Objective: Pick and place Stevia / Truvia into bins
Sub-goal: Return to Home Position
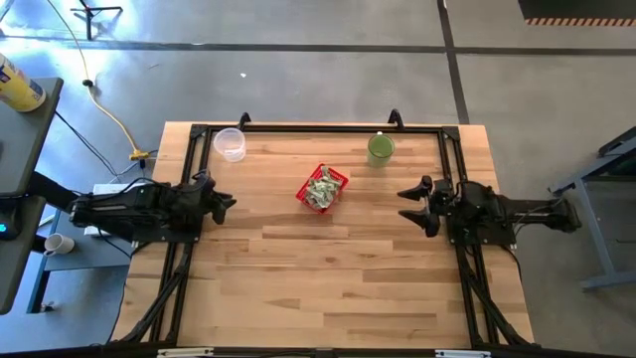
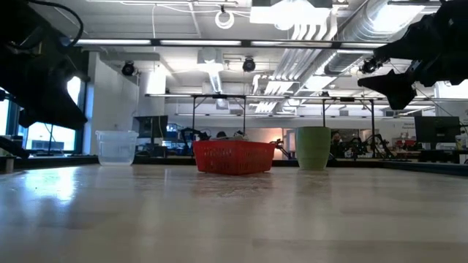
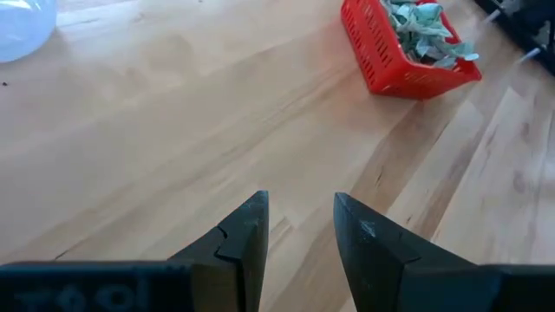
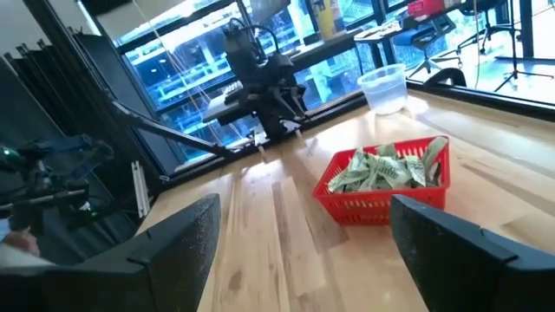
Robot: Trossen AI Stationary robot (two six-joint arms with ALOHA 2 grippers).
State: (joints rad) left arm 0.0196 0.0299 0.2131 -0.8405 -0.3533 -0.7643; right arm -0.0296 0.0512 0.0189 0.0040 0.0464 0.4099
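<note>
At mid-table, pale green paper sachets (image 1: pixel 321 189) heaped in red latticed plastic basket (image 1: pixel 339 179), flanked by left gripper (image 1: pixel 227 204), narrowly parted, and right gripper (image 1: pixel 409 206), spread wide

The pale wooden plank counter (image 1: pixel 328 278) filling the frame's middle is smooth with a soft sheen. Just above centre, the small red latticed plastic basket (image 1: pixel 341 179) looks faintly glossy, its pale green-and-white sachets (image 1: pixel 320 189) matt, creased paper; the left claw (image 3: pixel 299 204) is matt black.

Left arm (image 1: pixel 129 211) is hovering over the counter's (image 1: pixel 328 278) left edge with jaws narrowly parted, right arm (image 1: pixel 497 211) is hovering over the right edge with jaws spread wide, both pointing inward.
</note>
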